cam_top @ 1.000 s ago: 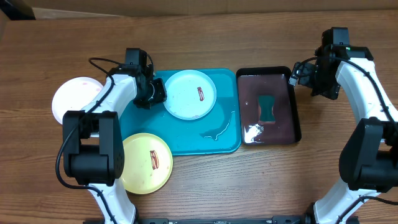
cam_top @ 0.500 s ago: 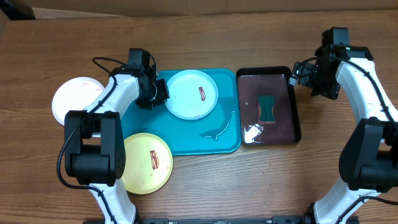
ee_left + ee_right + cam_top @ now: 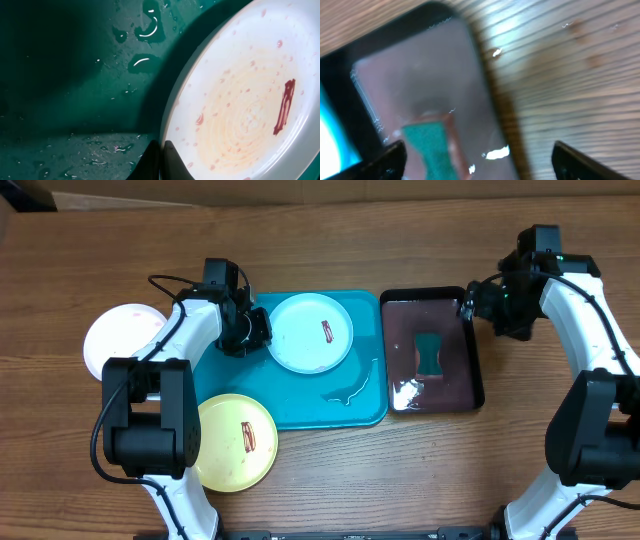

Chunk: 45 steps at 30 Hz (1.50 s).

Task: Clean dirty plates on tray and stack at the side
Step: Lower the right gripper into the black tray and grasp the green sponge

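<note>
With the left hand clamped on the rim of the pale plate in the blue tray, wiping seems next: the right hand, jaws apart, must drop onto the sponge in the black tray.

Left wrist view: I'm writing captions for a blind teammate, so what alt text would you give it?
A pale round plate with a red-brown smear lies on a wet turquoise tray. At the bottom edge, the left tool is pinched shut on the plate's rim.
</note>
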Available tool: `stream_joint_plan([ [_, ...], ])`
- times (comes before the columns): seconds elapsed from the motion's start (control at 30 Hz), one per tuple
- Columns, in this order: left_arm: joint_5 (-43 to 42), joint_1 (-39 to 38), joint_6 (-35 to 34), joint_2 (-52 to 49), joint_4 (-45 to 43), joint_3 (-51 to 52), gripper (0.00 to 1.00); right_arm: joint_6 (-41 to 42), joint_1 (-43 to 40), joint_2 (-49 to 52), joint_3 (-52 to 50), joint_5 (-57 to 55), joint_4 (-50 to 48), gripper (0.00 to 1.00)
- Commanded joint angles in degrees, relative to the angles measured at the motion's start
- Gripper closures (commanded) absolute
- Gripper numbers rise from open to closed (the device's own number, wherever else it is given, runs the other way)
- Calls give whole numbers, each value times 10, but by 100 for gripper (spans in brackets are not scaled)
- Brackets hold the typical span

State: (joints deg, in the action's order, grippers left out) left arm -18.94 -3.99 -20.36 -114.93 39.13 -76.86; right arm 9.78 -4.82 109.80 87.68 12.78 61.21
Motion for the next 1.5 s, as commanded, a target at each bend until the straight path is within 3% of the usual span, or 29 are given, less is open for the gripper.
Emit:
stream_joint_plan([
  [0.0,-21,2,11,-9,-1,-10,96,-39,10,-4,4,120,58,35],
  [0.23,-21,2,11,-9,-2,-10,96,-42,74,-4,-34,25,100,35],
  [0.5,-21,2,11,-9,-4,-10,96,14,159,-4,-106,-113,17,29],
  [0.73,-21,2,11,-9,-4,-10,96,21,182,-4,-176,-114,-84,32],
  [0.77,-21,2,11,-9,-4,-10,96,21,183,-4,-184,-114,-94,38],
  [0.8,-21,2,11,-9,-4,-10,96,20,183,-4,-195,-115,-107,85],
  [0.83,-21,2,11,-9,-4,-10,96,20,183,-4,-196,-114,-106,96],
  [0.9,-21,2,11,-9,-4,-10,96,20,183,-4,-192,-114,-102,96],
  [0.93,-21,2,11,-9,-5,-10,96,20,183,-4,-183,-114,-91,91],
  [1.0,-21,2,11,-9,-5,-10,96,20,180,-4,-161,-115,-67,29],
  [1.07,-21,2,11,-9,-6,-10,96,19,178,-4,-142,-115,-55,19],
  [1.23,-21,2,11,-9,-7,-10,96,18,176,-4,-132,-128,-85,13],
  [1.3,-21,2,11,-9,-7,-10,96,18,176,-4,-142,-127,-107,16],
  [1.33,-21,2,11,-9,-7,-10,96,18,176,-3,-149,-127,-116,22],
  [1.4,-21,2,11,-9,-7,-10,96,18,177,1,-156,-127,-121,48],
  [1.47,-21,2,11,-9,-7,-10,96,18,179,6,-157,-127,-120,67],
])
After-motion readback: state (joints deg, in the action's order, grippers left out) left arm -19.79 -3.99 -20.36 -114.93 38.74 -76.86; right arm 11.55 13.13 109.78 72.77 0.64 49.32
